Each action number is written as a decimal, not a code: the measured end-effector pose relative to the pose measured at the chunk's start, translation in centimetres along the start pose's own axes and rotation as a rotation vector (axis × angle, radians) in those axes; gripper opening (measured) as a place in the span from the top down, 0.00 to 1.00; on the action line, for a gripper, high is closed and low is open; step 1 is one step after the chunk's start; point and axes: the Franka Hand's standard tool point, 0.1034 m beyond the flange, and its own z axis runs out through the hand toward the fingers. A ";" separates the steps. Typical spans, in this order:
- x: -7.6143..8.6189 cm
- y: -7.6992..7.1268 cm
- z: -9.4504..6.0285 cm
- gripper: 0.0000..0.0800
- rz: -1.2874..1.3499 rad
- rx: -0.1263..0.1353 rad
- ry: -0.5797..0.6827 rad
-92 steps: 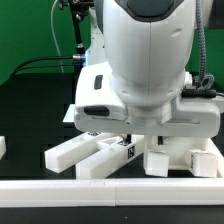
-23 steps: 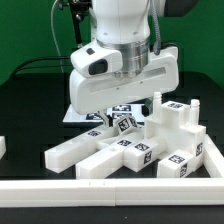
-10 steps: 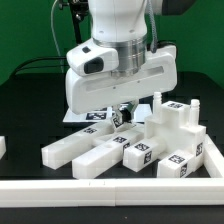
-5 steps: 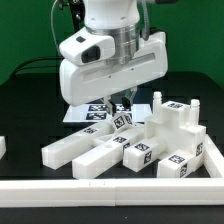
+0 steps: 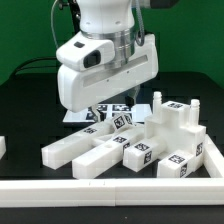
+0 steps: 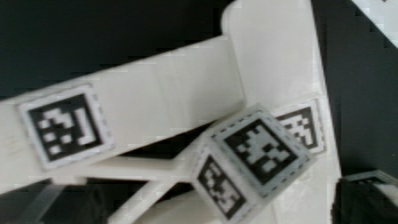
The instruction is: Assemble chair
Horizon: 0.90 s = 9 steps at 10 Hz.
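Exterior view: gripper has risen off white blocky tagged chair pieces on black bench. It is open. Piece probably set down.

White chair pieces carry black-and-white square tags; the counter is black, the backdrop green, the border rail plain white, the arm white.

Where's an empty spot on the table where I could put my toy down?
The biggest bare patch of table is on the exterior view's left, between the little white block at the edge, the long bars and the rail. The exterior view's right is crowded with chair parts, right up to the rail.
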 end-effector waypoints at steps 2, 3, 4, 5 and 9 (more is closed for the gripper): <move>-0.1 -0.3 1.0 0.19 -0.001 -0.049 0.037; -0.3 -0.3 1.4 0.19 -0.001 -0.055 0.038; -0.1 -0.2 1.3 0.19 0.013 -0.054 0.038; 0.4 0.0 1.1 0.19 0.031 -0.055 0.041; 0.8 0.2 2.1 0.35 0.027 -0.078 0.056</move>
